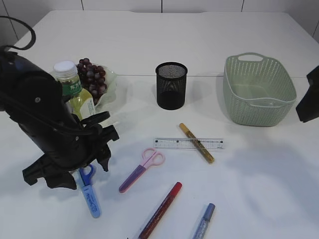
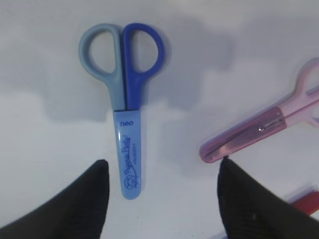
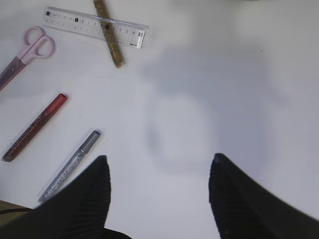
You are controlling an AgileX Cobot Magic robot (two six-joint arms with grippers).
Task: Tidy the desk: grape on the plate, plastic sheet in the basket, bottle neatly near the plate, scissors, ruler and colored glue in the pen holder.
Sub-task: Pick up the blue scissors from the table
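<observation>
In the left wrist view, the left fingers (image 2: 84, 199) are standing spread and released, gripping nothing, with the blue scissors (image 2: 124, 99) lying on the white counter (image 2: 45, 129) between and above them. The scissors' long axis is running 12 to 6 o'clock, handles at 12, capped blade tip at 6. At 3 o'clock the pink scissors (image 2: 259, 129) are slanting in, their handles being cut off by the frame edge.

In the right wrist view, the right fingers (image 3: 89, 199) are likewise hanging apart and empty over bare counter. The ruler (image 3: 94, 24) is lying near 11 o'clock, running roughly 9 to 3, with the gold glue pen (image 3: 109, 32) crossing on top of it. The red glue pen (image 3: 35, 127) and silver glue pen (image 3: 70, 167) are lying at 9 o'clock, both pointing toward 1.

In the exterior view, the left arm is covering part of the blue scissors and the lower bottle (image 1: 75, 89). The grapes (image 1: 92, 74) are sitting on the plate (image 1: 112, 87) at 10 o'clock, the pen holder (image 1: 171, 85) is standing at 12, and the basket (image 1: 258, 89) at 2. The right arm is showing only as a dark sliver at the 3 o'clock edge.
</observation>
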